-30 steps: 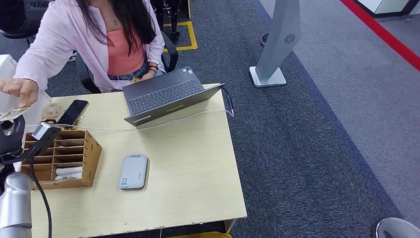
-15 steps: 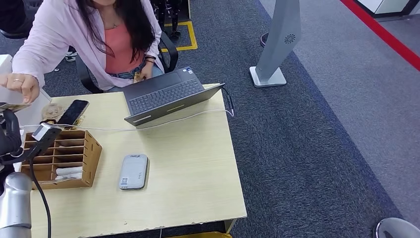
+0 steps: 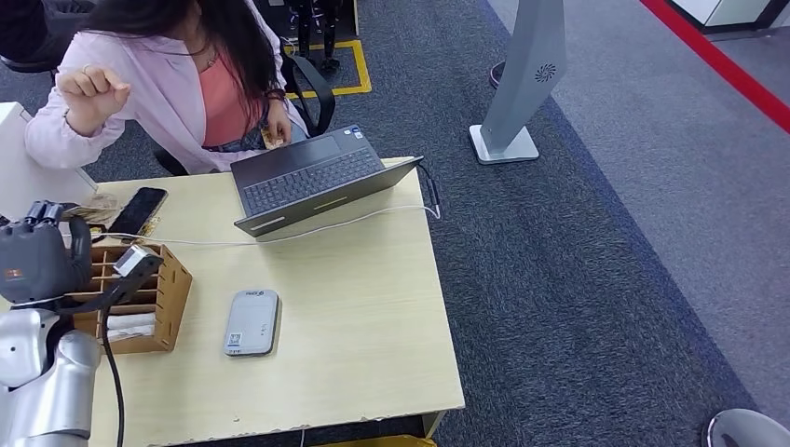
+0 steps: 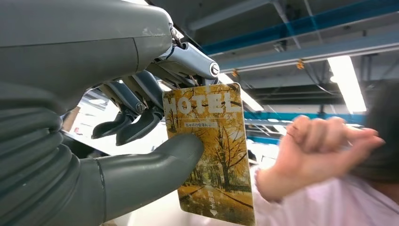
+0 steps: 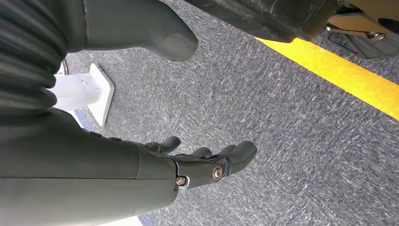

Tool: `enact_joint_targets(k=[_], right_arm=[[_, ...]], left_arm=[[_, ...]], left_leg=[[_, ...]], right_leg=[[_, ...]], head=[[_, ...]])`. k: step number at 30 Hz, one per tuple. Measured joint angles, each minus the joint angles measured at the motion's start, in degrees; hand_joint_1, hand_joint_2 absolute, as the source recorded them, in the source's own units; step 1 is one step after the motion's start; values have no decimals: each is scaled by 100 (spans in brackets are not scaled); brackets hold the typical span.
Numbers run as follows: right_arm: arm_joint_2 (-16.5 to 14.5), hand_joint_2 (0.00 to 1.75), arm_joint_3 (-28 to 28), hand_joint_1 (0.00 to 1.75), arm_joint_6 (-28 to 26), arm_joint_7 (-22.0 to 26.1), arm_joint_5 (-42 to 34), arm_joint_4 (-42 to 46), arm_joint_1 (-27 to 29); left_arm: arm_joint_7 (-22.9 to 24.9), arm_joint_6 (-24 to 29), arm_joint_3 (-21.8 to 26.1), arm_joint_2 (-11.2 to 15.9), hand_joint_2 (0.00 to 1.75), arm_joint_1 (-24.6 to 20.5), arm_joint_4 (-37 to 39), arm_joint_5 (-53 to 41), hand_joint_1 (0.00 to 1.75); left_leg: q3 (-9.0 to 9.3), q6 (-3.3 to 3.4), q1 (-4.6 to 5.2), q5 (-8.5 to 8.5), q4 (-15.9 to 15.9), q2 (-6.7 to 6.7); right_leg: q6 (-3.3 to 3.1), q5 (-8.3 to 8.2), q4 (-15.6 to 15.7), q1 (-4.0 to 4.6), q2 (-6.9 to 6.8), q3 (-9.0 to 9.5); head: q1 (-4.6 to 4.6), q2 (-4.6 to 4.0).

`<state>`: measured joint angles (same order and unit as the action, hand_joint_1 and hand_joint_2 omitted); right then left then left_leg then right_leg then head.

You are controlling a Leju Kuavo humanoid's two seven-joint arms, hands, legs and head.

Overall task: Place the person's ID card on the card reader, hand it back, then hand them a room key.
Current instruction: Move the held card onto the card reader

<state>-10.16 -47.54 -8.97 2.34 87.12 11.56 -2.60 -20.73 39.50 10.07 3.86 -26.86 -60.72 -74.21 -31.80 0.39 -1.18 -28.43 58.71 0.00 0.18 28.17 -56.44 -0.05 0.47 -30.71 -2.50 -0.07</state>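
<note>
Left hand (image 4: 141, 141) pinching the card (image 4: 211, 150) between thumb and fingers, the card reader (image 3: 251, 322) lying to its right on the table (image 3: 373, 307); right hand (image 5: 207, 165) hanging loosely empty

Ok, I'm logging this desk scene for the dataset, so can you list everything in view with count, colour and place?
Card: one, yellow autumn print reading HOTEL, pinched in the left hand.
Card reader: one, grey, on the desk front.
Wooden organiser: one, brown, desk's left side.
Laptop: one, grey, open at the desk's far edge.
Phone: one, black, far left of the desk.
Desk: one, pale wood.
Person: one, pink shirt, seated behind the desk.
Left hand: grey, raised over the organiser.
Right hand: dark, fingers apart, over grey carpet.
</note>
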Motion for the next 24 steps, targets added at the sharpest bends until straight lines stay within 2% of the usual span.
enact_joint_targets(k=[6, 13, 20, 24], right_arm=[[0, 175, 0, 0, -8, 0, -6, 0, 1], [0, 175, 0, 0, -13, 14, -11, 0, 2], [0, 175, -2, 0, -13, 17, -11, -1, 4], [0, 175, -8, 0, -19, 8, -12, 0, 4]], left_arm=[[479, 5, -949, -201, 175, 267, -265, -49, 175], [673, -30, -1613, -292, 175, 388, -426, -125, 175], [770, -74, -1947, -349, 175, 466, -494, -166, 175], [1029, -462, -2065, -329, 175, 472, -496, -98, 175]], left_leg=[[-3, 1, 1, -1, 1, -2], [-1, 0, 0, 0, 1, -2], [-2, 0, 0, 0, 1, -1], [-2, 0, 0, 0, 1, -2]], right_leg=[[0, 0, 0, -2, -1, 0], [0, 0, -2, -7, -1, -2], [0, 0, -3, -7, 1, -2], [0, 0, -3, -7, -1, -2]], head=[[-1, 0], [1, 0], [1, 0], [-1, 0]])
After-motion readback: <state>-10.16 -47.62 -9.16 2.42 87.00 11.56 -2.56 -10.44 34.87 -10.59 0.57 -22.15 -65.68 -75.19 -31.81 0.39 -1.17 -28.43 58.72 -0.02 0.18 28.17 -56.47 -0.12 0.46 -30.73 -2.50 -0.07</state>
